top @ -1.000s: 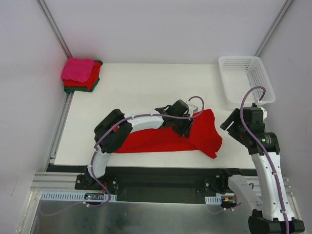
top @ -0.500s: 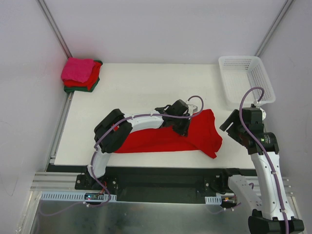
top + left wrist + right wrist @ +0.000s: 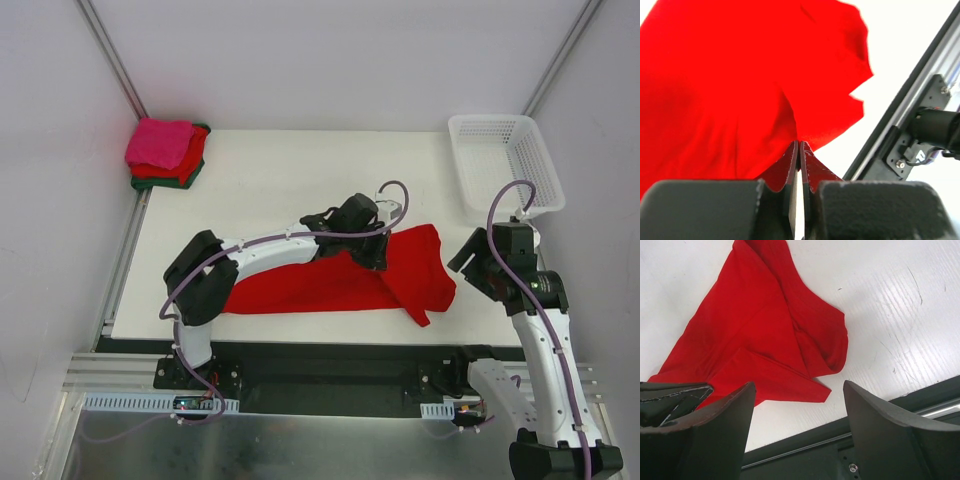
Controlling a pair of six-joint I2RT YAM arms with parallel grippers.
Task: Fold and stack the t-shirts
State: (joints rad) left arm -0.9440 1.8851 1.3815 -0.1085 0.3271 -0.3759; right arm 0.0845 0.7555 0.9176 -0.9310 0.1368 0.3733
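A bright red t-shirt (image 3: pixel 320 285) lies crumpled along the table's front edge, with a folded flap (image 3: pixel 775 380) pointing at that edge. My left gripper (image 3: pixel 376 256) sits over the shirt's right half. In the left wrist view its jaws (image 3: pixel 800 146) are pressed together on a pinch of the red cloth (image 3: pixel 735 80). My right gripper (image 3: pixel 478 262) hovers just right of the shirt. It stands open (image 3: pixel 797 386) with nothing between the fingers. Folded t-shirts (image 3: pixel 165 152) are stacked at the back left corner: hot pink on top, red under it, dark green lowest.
A white lattice basket (image 3: pixel 505 160) stands at the back right corner of the table (image 3: pixel 300 170). The black front rail (image 3: pixel 840 440) runs right below the shirt's flap. Grey walls close in the left and right sides.
My left gripper has shut on the red cloth, and its arm has risen. The shirt's left end now reaches further left. The right arm has barely moved.
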